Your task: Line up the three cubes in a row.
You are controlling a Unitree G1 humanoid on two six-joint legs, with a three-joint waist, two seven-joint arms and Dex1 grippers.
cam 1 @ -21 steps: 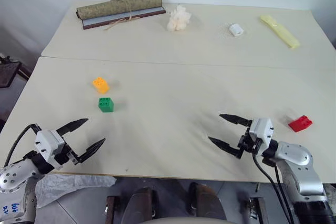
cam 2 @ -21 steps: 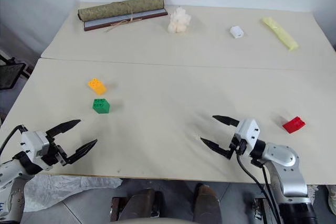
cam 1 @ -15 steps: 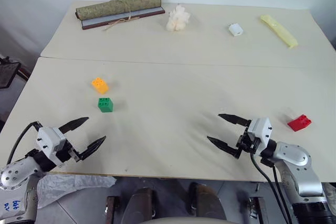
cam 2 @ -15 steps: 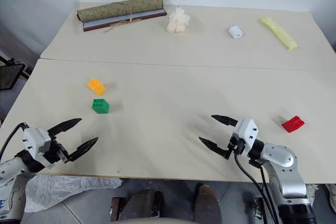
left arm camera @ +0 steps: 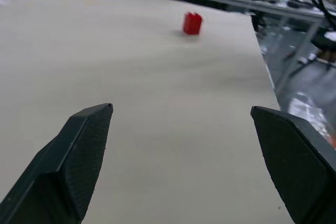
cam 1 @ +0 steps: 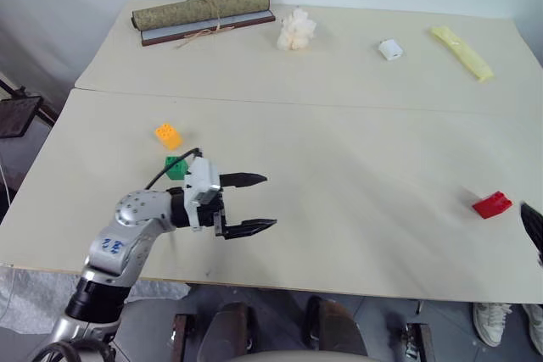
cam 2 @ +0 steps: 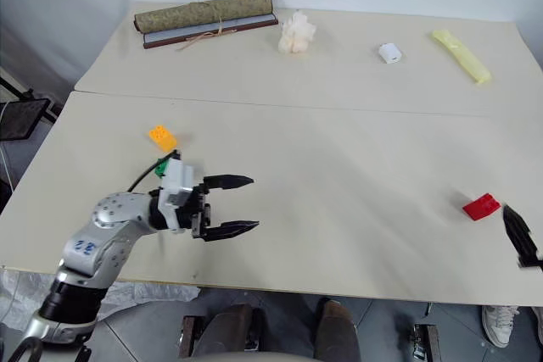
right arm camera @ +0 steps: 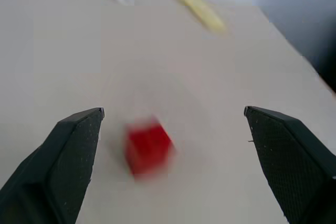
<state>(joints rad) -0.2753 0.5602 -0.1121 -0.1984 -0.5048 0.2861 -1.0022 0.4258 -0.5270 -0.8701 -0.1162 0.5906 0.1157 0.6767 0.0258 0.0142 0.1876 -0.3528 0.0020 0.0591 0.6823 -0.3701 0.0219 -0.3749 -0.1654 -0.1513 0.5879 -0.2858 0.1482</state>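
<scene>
The orange-yellow cube [cam 1: 168, 135] lies on the left of the table, with the green cube [cam 1: 176, 167] just in front of it, partly hidden by my left wrist. My left gripper [cam 1: 270, 201] hovers right of the green cube, pointing right, open and empty. The red cube [cam 1: 492, 204] sits alone at the far right, also visible far ahead in the left wrist view [left arm camera: 192, 23]. My right gripper [right arm camera: 173, 110] is open, and the red cube [right arm camera: 148, 147] lies on the table ahead of its fingers, untouched. One right finger [cam 2: 517, 235] shows just beside the red cube at the picture's edge.
At the back of the table lie a rolled mat [cam 1: 204, 13], a fluffy white clump [cam 1: 296, 30], a small white block [cam 1: 390, 48] and a long yellow object [cam 1: 462, 50]. A seam [cam 1: 339, 108] crosses the table. The front edge [cam 1: 339, 280] runs on the near side of both grippers.
My left arm swung in over the table and now points right beside the green cube. My right arm moved out to the right, close to the red cube. The cubes stayed put.
</scene>
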